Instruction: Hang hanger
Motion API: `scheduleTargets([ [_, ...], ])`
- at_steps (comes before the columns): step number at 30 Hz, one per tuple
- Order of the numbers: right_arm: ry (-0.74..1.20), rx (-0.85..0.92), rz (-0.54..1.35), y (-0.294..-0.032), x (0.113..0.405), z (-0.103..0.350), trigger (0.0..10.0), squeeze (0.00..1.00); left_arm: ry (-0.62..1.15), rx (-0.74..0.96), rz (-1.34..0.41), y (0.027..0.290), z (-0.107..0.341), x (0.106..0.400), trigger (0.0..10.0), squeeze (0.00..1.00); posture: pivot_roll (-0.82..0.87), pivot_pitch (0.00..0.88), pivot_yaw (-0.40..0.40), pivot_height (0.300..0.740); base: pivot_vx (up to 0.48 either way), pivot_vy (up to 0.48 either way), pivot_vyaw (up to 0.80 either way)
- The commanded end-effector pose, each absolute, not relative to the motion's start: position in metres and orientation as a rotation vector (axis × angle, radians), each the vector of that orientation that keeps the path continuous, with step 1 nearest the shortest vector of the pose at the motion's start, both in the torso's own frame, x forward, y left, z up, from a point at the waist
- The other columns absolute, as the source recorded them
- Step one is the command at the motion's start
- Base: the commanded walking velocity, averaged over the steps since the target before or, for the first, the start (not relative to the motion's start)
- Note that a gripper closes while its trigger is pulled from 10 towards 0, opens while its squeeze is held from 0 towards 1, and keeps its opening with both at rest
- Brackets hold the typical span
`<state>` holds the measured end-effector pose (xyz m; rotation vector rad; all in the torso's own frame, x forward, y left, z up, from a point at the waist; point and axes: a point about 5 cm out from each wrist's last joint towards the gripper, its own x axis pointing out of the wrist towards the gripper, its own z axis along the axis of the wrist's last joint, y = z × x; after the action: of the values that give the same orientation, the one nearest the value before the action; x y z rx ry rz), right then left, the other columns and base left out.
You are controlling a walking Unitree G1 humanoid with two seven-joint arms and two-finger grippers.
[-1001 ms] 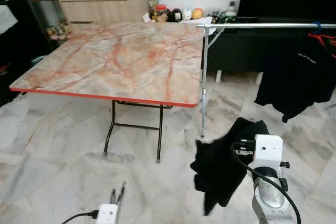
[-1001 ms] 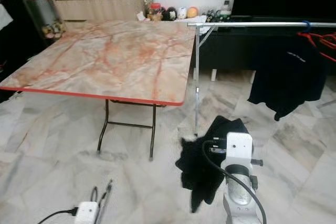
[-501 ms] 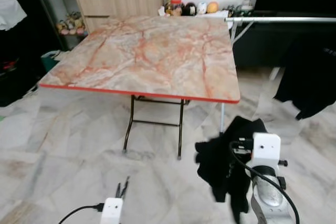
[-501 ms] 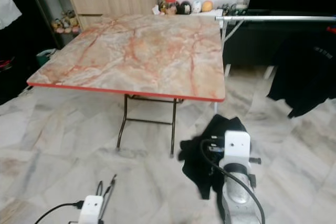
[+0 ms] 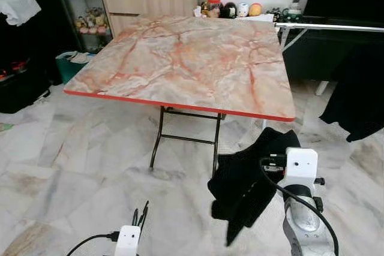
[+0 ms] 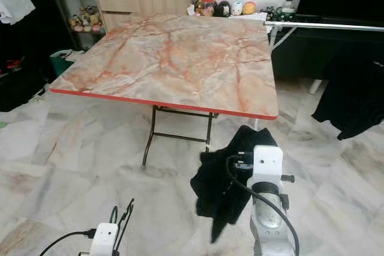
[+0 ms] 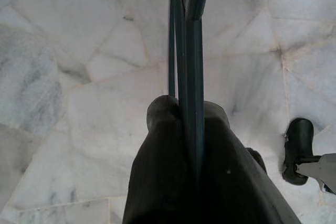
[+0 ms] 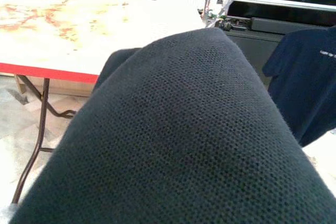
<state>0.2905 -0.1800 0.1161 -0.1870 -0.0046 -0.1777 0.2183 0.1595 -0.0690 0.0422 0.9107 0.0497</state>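
A black garment (image 5: 249, 181) hangs bunched from the front of the right arm, low in front of the robot and above the marble floor (image 5: 72, 166). It drapes over the right gripper (image 5: 271, 165) so fully that the fingers are covered; whether they are spread or closed on anything cannot be told, and no hanger can be made out inside the cloth. In the right wrist view the dark knit fabric (image 8: 173, 129) lies right across the lens.

The left gripper (image 5: 139, 215) hangs low at the robot's left side, its two black fingers (image 7: 186, 51) closed on a thin dark bar and pointing at the floor.

Just beyond the garment stands a folding table (image 5: 192, 64) with a marble-patterned top and a red edge. To its right runs a metal clothes rail (image 5: 330, 27), with a dark shirt (image 5: 360, 97) hanging from it, well apart from the held garment.
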Motion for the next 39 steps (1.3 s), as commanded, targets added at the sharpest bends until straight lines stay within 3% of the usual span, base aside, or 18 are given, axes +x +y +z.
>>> scheduleTargets([
  [1, -0.057, -0.177, -0.177, -0.178, 0.293, 0.126, 10.0, 0.00, 0.929, 0.046, 0.053, 0.163, -0.072, 0.213, 10.0, 0.00, 0.03, 0.026, 0.043, 0.740, 0.315, 0.000, 0.00],
  [25, -0.174, -0.191, -0.036, -0.152, 0.312, 0.157, 10.0, 0.00, 0.927, 0.028, 0.048, 0.165, -0.071, 0.214, 10.0, 0.00, 0.01, 0.038, 0.049, 0.740, 0.309, 0.000, 0.08],
  [30, -0.301, -0.201, 0.020, -0.134, 0.334, 0.193, 10.0, 0.00, 0.926, 0.028, 0.046, 0.165, -0.070, 0.216, 10.0, 0.00, 0.01, 0.045, 0.062, 0.740, 0.302, 0.000, 0.00],
  [39, -0.555, -0.230, -0.004, -0.134, 0.372, 0.284, 10.0, 0.00, 0.921, 0.027, 0.046, 0.165, -0.069, 0.218, 10.0, 0.00, 0.00, 0.045, 0.074, 0.740, 0.300, 0.000, 0.00],
])
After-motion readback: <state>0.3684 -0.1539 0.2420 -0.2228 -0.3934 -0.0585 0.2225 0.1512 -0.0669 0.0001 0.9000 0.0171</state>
